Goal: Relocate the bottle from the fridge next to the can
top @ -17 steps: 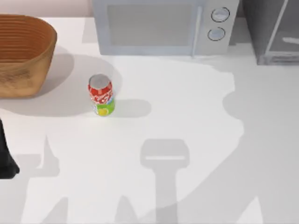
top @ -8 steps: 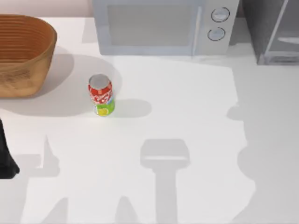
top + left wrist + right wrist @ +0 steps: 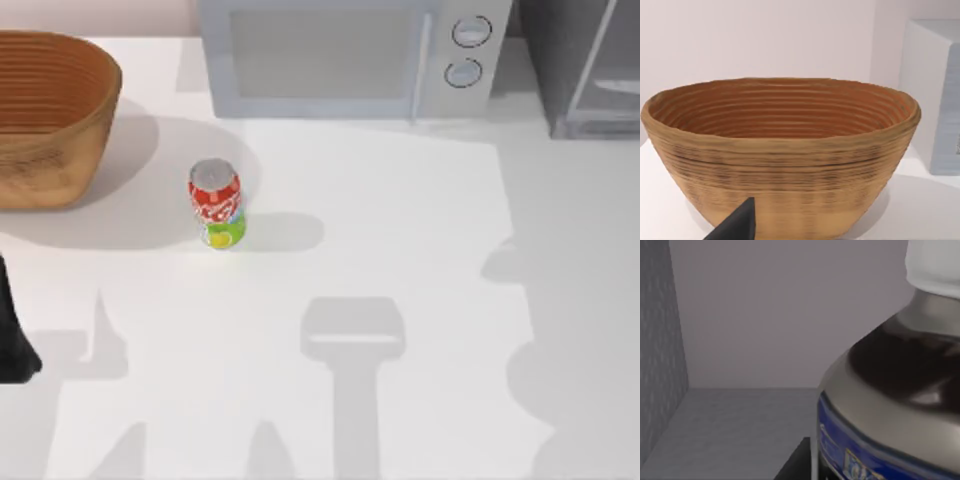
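The tall bottle with a white cap and blue label [image 3: 890, 390] stands inside the grey fridge [image 3: 585, 65] at the desk's back right corner. The right gripper is close beside it; I cannot tell its opening. It looks smooth and slippery, so hold the middle. The left arm [image 3: 12, 335] waits at the left edge.

On the counter [image 3: 420, 250] the can [image 3: 216, 205] stands upright toward the left, with the basket [image 3: 50, 110] behind it at the far left edge. The microwave [image 3: 350, 55] sits along the back, to the right of the basket, and the fridge [image 3: 585, 65] stands just beside it at the back right corner. The bottle [image 3: 890, 390] stands inside the fridge, close before the right wrist camera.
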`<state>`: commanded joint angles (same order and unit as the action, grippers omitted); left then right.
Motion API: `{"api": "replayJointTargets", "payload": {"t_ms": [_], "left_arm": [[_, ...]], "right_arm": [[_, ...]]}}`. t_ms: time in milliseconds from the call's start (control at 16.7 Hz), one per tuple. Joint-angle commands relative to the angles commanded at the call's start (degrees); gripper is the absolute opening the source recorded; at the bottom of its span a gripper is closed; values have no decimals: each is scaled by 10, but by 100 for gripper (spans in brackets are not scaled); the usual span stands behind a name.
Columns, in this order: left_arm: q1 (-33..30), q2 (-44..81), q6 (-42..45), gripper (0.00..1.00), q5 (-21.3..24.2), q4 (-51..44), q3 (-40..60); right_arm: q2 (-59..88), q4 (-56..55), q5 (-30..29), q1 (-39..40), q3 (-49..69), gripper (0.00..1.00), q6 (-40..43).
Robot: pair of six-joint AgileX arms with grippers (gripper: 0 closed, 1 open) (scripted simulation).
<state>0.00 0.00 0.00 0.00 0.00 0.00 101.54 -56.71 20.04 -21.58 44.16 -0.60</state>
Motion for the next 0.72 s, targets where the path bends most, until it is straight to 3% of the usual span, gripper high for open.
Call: {"api": "replayJointTargets", "payload": {"t_ms": [300,720], "left_arm": [[0,0,0,100,0,0,0],[0,0,0,100,0,0,0]], "right_arm": [[23,-18,-87,81,28,0,-9],[117,-42,-346,343,81,0,-26]]}}
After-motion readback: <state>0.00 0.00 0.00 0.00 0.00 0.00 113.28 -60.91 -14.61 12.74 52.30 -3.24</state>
